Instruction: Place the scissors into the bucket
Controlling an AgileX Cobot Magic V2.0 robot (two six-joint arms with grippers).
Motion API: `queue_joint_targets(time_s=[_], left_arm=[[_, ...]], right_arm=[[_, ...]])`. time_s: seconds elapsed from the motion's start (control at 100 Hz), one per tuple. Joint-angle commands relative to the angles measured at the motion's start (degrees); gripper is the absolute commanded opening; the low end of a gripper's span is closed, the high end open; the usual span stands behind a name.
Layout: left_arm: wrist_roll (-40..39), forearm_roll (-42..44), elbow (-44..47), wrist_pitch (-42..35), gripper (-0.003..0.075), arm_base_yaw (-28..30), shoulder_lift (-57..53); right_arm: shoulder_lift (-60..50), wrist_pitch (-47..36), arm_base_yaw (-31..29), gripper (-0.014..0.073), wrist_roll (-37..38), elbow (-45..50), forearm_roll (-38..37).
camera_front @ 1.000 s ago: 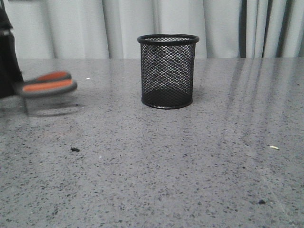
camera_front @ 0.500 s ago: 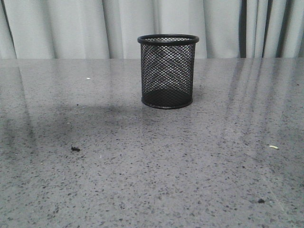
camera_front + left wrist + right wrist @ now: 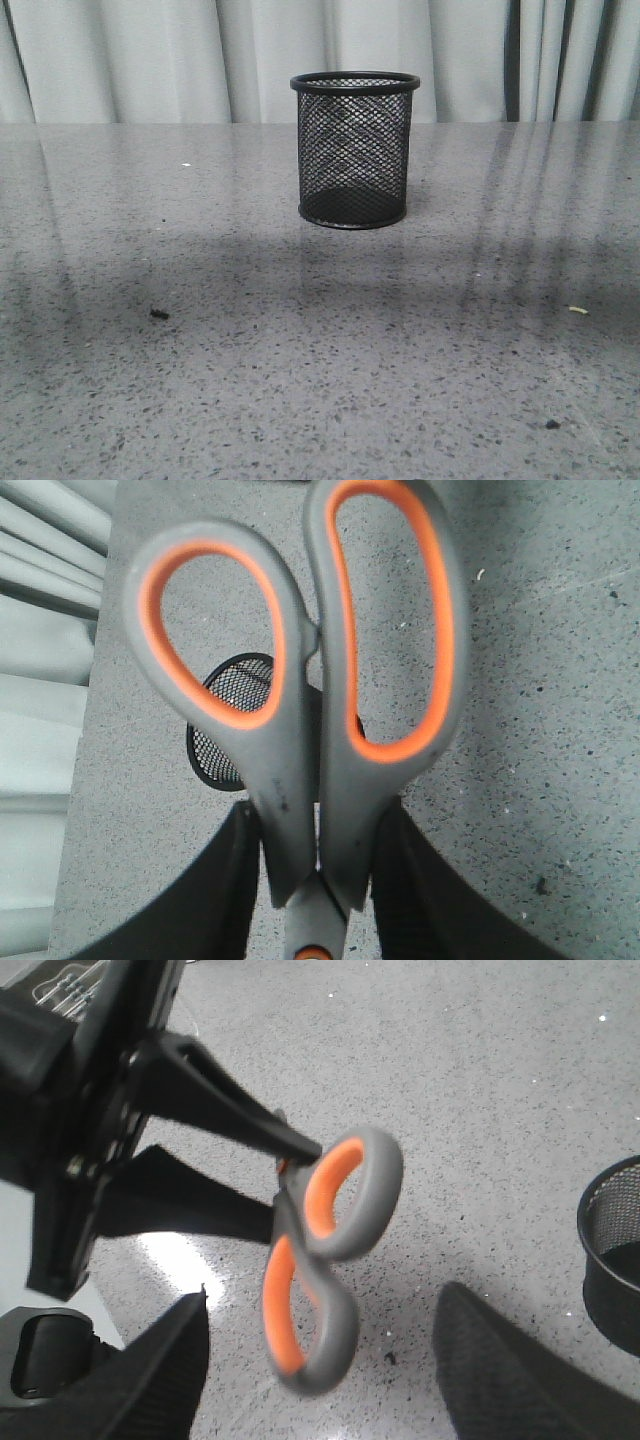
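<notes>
The bucket [image 3: 354, 150], a black wire-mesh cup, stands upright on the grey table, centre back in the front view. No gripper and no scissors show in that view. In the left wrist view my left gripper [image 3: 318, 880] is shut on the scissors [image 3: 300, 710], clamping the grey handles just below the orange-lined loops; the bucket [image 3: 235, 720] shows behind them, below on the table. In the right wrist view my right gripper [image 3: 320, 1380] is open and empty, with the scissors [image 3: 320, 1250] held by the left arm in the air between and beyond its fingers. The blades are hidden.
The bucket's rim [image 3: 612, 1250] shows at the right edge of the right wrist view. Small dark specks [image 3: 158, 314] and a pale crumb [image 3: 577, 310] lie on the speckled table [image 3: 320, 380]. Grey curtains [image 3: 150, 60] hang behind the table's far edge.
Earlier the scissors' handles and the left arm showed at the left edge of the front view; they have since risen out of that view. The bucket has not moved.
</notes>
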Motion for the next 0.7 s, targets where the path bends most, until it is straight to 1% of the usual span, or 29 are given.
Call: queue_joint_targets(time_s=[0.0, 0.13, 0.32, 0.38, 0.43, 0.48, 0.52, 0.53, 0.55, 0.58, 0.59, 0.63, 0.66, 0.69], left_arm=[[-0.55, -2.79, -1.48, -2.53, 0.0073, -0.46, -1.92], [-0.55, -2.79, -1.48, -2.53, 0.0073, -0.46, -1.97], [-0.55, -2.79, -1.48, -2.53, 0.0073, -0.46, -1.97], [-0.55, -2.79, -1.48, -2.64, 0.0073, -0.46, -1.97], [-0.55, -2.79, -1.48, -2.76, 0.0073, -0.46, -1.97], [-0.55, -2.79, -1.48, -3.15, 0.0073, -0.46, -1.97], [-0.55, -2.79, -1.48, -3.44, 0.0073, -0.46, -1.97], [-0.55, -2.79, -1.48, -3.43, 0.0073, -0.46, -1.97], [-0.55, -2.79, -1.48, -3.62, 0.0073, -0.46, -1.97], [-0.55, -2.93, -1.48, -3.64, 0.0075, -0.46, -1.97], [-0.55, -3.18, -1.48, -3.64, 0.0076, -0.46, -1.97], [-0.55, -4.3, -1.48, -3.49, 0.0088, -0.46, -1.97], [-0.55, -5.61, -1.48, -3.41, 0.0113, -0.46, -1.97], [-0.55, -6.67, -1.48, -3.41, 0.0164, -0.46, -1.97]], right_arm=[[1.23, -3.44, 0.06, 0.0421, -0.75, -2.96, 0.78], [4.25, -5.92, 0.06, 0.042, -0.75, -3.21, 1.22], [6.6, -7.31, 0.06, 0.0419, -0.75, -3.21, 2.37], [6.59, -8.52, 0.06, 0.04, -2.67, -3.21, 3.45], [6.59, -9.32, 0.06, 0.0347, -4.47, -3.21, 5.16], [6.59, -9.31, 0.06, 0.0253, -5.37, -3.21, 6.87], [6.59, -9.06, 0.06, 0.0146, -5.94, -3.21, 7.54], [6.59, -8.78, 0.06, 0.0106, -6.06, -3.21, 7.75], [6.59, -8.48, 0.06, 0.0064, -6.33, -3.21, 7.88], [6.59, -8.2, 0.06, -0.0044, -6.83, -3.21, 7.88], [6.59, -8.1, 0.06, -0.0065, -7.25, -3.21, 7.88], [6.59, -7.97, 0.06, -0.0066, -7.87, -3.21, 7.88], [6.59, -7.64, 0.06, -0.0066, -8.61, -3.21, 7.88], [6.59, -7.37, 0.06, -0.0066, -8.73, -3.21, 7.88]])
